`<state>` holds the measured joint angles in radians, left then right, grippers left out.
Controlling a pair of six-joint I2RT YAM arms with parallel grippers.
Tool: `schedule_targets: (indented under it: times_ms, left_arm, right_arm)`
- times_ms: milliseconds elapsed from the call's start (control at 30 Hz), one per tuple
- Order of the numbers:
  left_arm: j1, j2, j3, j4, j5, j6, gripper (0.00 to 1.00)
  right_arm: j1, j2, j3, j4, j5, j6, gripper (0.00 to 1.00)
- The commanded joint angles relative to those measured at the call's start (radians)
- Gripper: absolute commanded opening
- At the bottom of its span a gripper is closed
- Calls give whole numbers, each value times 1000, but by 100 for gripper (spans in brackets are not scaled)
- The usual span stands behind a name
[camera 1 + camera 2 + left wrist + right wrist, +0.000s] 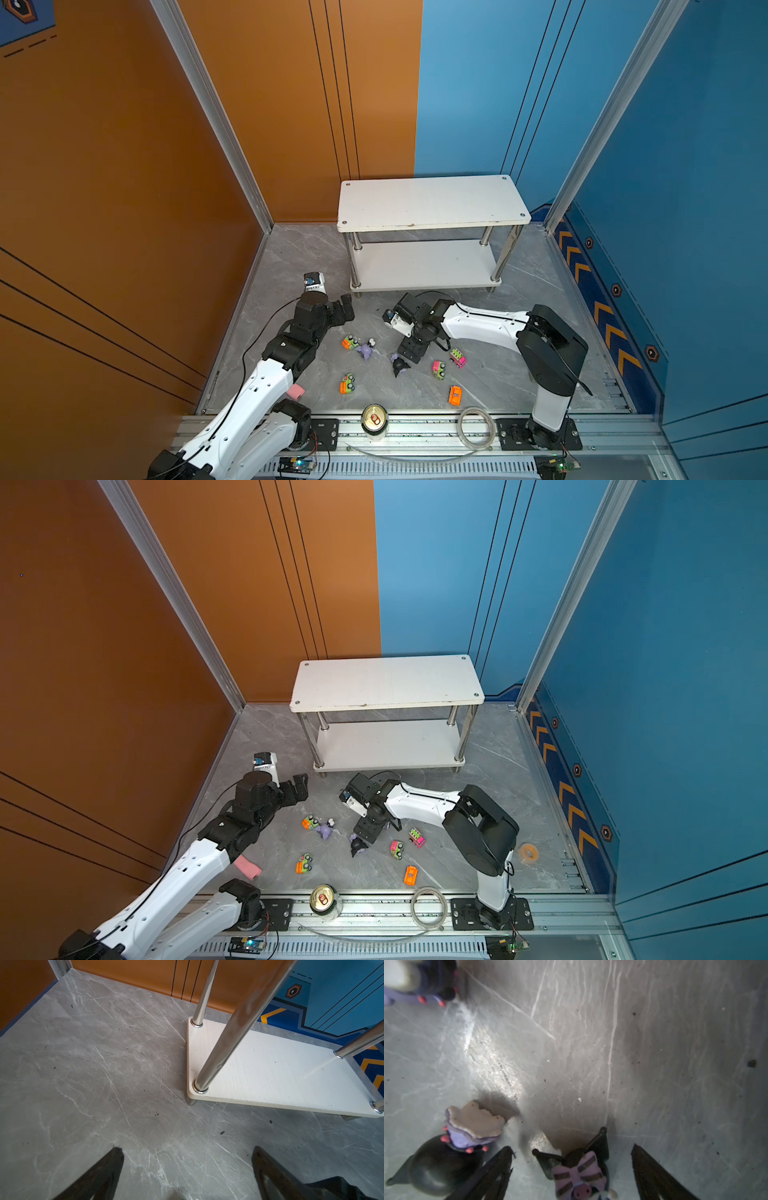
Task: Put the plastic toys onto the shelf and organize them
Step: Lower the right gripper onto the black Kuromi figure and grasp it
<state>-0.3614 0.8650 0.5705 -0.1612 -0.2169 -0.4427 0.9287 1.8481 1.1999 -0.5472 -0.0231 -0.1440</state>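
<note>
The white two-tier shelf (432, 203) stands bare at the back; its lower tier (280, 1076) shows in the left wrist view. My left gripper (345, 307) (187, 1150) hangs open and empty over the floor by the shelf's front left leg. My right gripper (409, 355) (571, 1148) points down, open, its fingers either side of a bow-topped figurine (579, 1174) without touching it. A black figurine (400, 365) (446, 1157) lies just outside one finger. A purple figurine (366, 351) stands further left. Several neon cars lie around, among them an orange one (455, 395) and a pink-green one (439, 370).
A gold-topped can (374, 420) and a clear coil (476, 427) sit on the front rail. An orange tape roll (529, 852) lies behind the right arm's base. Orange and blue walls close in the grey marble floor (532, 299).
</note>
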Motion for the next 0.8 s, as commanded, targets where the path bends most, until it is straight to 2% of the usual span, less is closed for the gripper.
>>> schedule_targets:
  times_ms: [0,267,400,633,667,767]
  left_arm:
    - [-4,16,9,20,-10,-12,98]
    - [-7,45,17,31,6,-20,98]
    - [-7,49,18,32,11,-26,98]
    - [-14,53,17,40,20,-36,98]
    - [-17,56,18,44,23,-36,98]
    - [-27,75,30,43,28,-31,98]
  right_arm:
    - [2,23,26,-37,38,-31,83]
    - [0,63,34,-36,56,-40,71]
    - [-6,68,35,-18,68,-16,55]
    - [-30,33,25,18,65,31,52]
    - [-42,26,30,15,47,48,43]
    - [-76,-6,26,34,-6,88,30]
